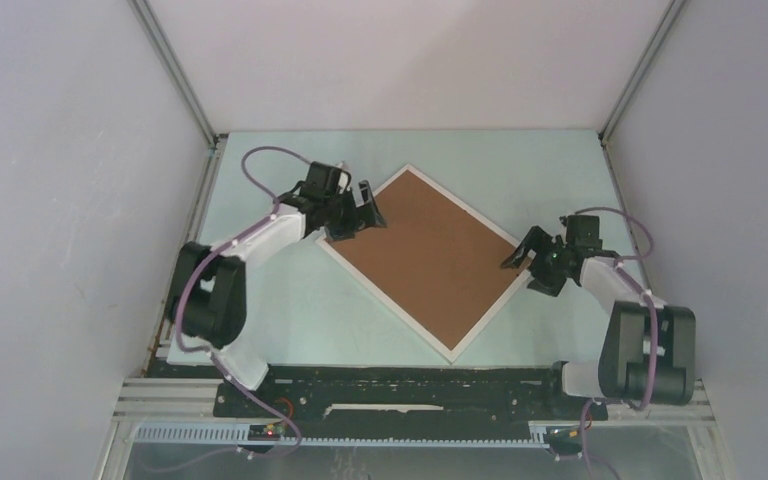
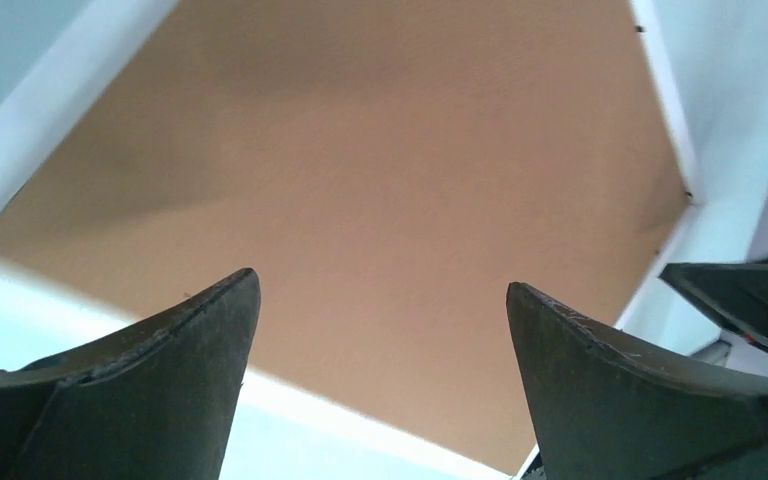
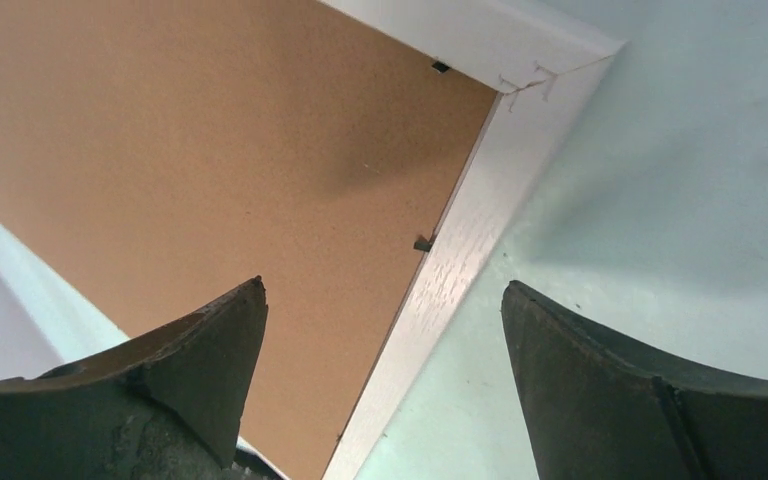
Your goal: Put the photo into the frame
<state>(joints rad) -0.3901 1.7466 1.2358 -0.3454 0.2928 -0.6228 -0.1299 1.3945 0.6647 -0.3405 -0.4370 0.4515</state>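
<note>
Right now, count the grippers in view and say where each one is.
2. The left gripper hangs open over the frame's far-left side, above the brown backing board. The right gripper hangs open near its right corner. Neither holds anything.

No text, label, brand, number or sign can be read anywhere.

A robotics lab test cell: plain pale grey wall panels (image 1: 50,200) framed by aluminium corner posts (image 1: 175,70) enclose a pale green tabletop (image 1: 560,170), with two black-and-white robot arms (image 1: 260,235) bolted to a black base rail (image 1: 410,385).
</note>
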